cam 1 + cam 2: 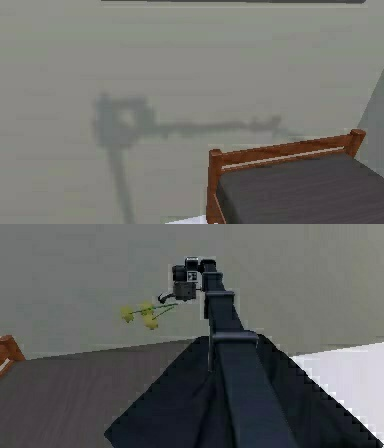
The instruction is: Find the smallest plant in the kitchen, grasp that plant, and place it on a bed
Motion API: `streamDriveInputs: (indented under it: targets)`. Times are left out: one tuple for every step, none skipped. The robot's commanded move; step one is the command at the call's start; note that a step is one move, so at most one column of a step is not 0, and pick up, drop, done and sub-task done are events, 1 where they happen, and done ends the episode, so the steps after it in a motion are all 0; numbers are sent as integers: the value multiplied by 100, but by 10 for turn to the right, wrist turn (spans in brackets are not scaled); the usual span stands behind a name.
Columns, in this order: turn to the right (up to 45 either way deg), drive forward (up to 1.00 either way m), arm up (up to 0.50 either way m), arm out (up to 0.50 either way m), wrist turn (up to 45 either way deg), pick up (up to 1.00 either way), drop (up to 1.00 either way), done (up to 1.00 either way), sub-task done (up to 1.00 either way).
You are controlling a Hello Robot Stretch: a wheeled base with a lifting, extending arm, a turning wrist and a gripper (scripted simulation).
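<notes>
My gripper (163,301) is at the far end of the dark arm (235,354), up against a pale wall. It holds a small plant (142,316) with yellow-green leaves, which hangs left of the fingers, clear of the surface below. Under the arm lies the dark grey bed (70,399); a wooden corner of its frame (6,352) is at the arm side view's left edge. The bed (300,192), with its red-brown wooden frame (285,152), also sits at the forward view's lower right.
A plain pale wall (150,60) stands close ahead, with a dark strip (230,1) along its top edge. A white patch of bedding (345,374) lies right of the arm. A small white object (190,220) is beside the bed's near post.
</notes>
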Motion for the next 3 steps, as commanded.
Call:
streamDriveInputs:
  targets:
    - [0, 0, -26, 0, 0, 0, 0, 0, 0]
    - [0, 0, -32, 0, 0, 0, 0, 0, 0]
    - [0, 0, 0, 0, 0, 0, 100, 0, 0]
